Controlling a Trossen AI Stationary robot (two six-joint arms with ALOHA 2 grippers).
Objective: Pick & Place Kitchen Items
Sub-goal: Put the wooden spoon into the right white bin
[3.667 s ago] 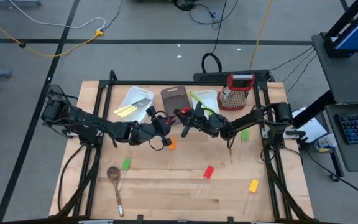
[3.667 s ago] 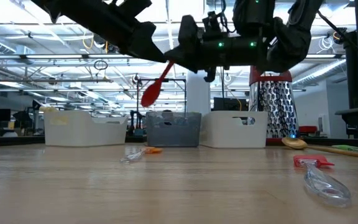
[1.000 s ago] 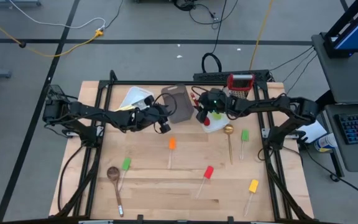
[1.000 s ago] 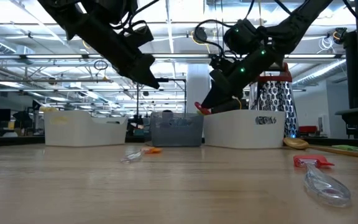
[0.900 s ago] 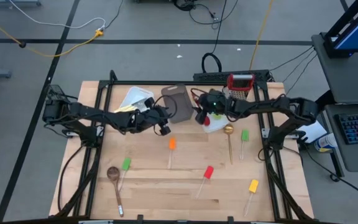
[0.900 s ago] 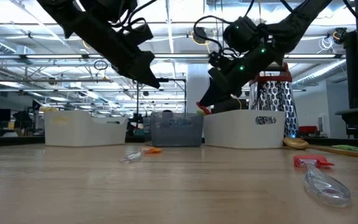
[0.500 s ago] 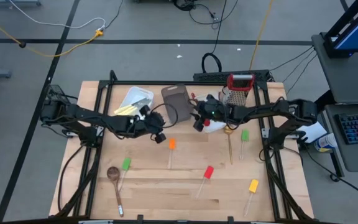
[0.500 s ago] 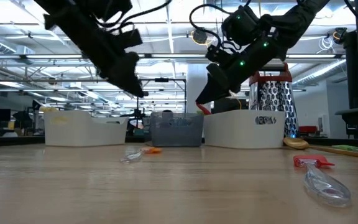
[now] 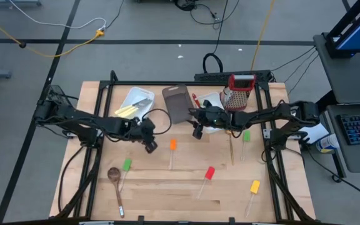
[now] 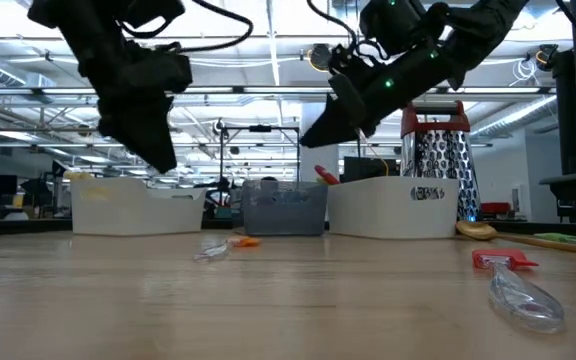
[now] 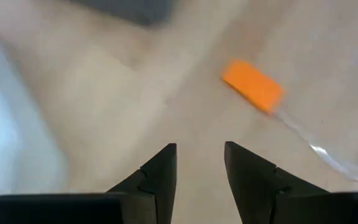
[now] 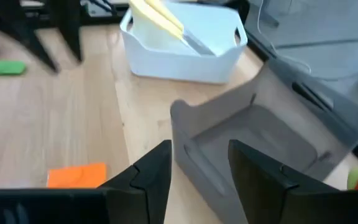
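Kitchen items lie flat on the wooden table: an orange spatula, a green spatula, a wooden spoon, a red spatula, a yellow spatula, a gold spoon and a second green spatula. A red spoon rests in the right white tub, its end over the rim. My left gripper hangs open, tipped down, just left of the orange spatula's head. My right gripper is open, above the table beside the brown tub.
The left white tub holds cream-handled knives. The brown tub stands between the two white tubs. A red-topped box grater is at the far right. Dark frame rails run along both table sides.
My right gripper has drawn back from the right white tub toward the table's left and near edge; the red spoon stays in the tub. My left gripper has moved from beside the brown tub toward the near edge, rolling and tipping down by the orange spatula.
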